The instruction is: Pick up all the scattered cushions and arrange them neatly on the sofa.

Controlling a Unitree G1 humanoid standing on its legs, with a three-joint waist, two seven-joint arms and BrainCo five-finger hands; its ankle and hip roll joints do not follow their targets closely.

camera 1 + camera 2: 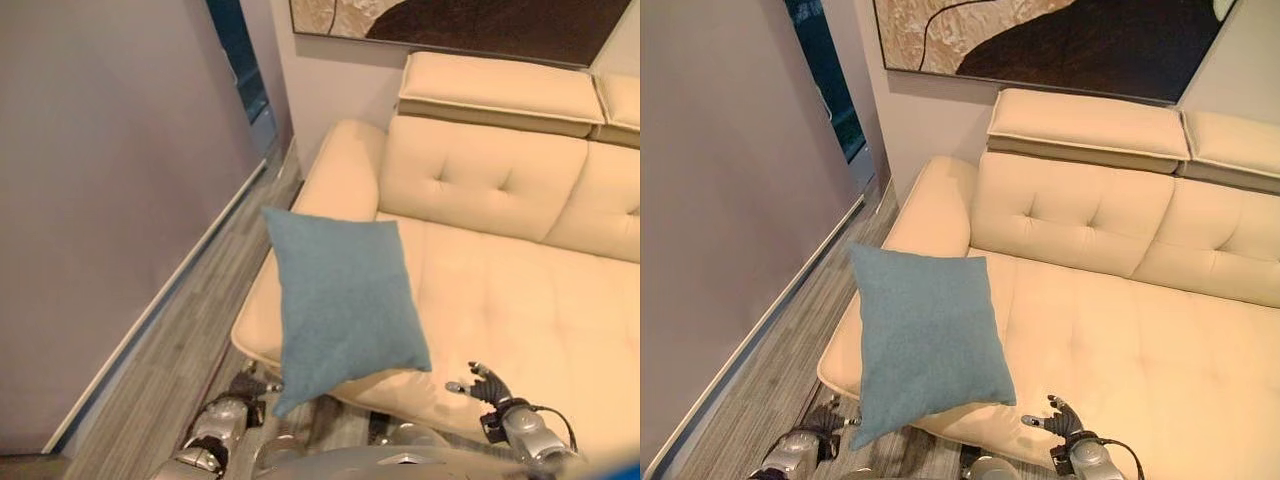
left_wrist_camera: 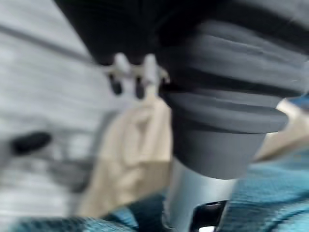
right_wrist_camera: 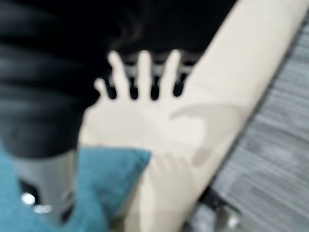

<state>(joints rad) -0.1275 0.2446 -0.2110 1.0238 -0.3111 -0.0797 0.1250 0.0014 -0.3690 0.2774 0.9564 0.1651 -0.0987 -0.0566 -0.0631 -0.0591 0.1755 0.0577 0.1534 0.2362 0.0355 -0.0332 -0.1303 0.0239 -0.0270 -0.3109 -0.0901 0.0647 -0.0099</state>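
A blue square cushion (image 1: pixel 345 300) lies tilted on the front left corner of the cream sofa (image 1: pixel 520 310), with its lower corner hanging over the seat's front edge. My left hand (image 1: pixel 252 384) is low beside that hanging corner, fingers (image 2: pixel 118 72) straight; the blue cloth (image 2: pixel 270 193) shows close to its thumb. My right hand (image 1: pixel 490 385) hovers open over the seat's front edge, to the right of the cushion and apart from it. In the right wrist view its fingers (image 3: pixel 144 72) are spread above the seat, and a cushion corner (image 3: pixel 106 174) lies beside the wrist.
A grey wall (image 1: pixel 100 200) runs along the left, leaving a narrow strip of grey wood floor (image 1: pixel 190 340) beside the sofa's arm (image 1: pixel 340 170). Two padded headrests (image 1: pixel 500 90) top the backrest under a large painting (image 1: pixel 480 20). The seat to the right is bare.
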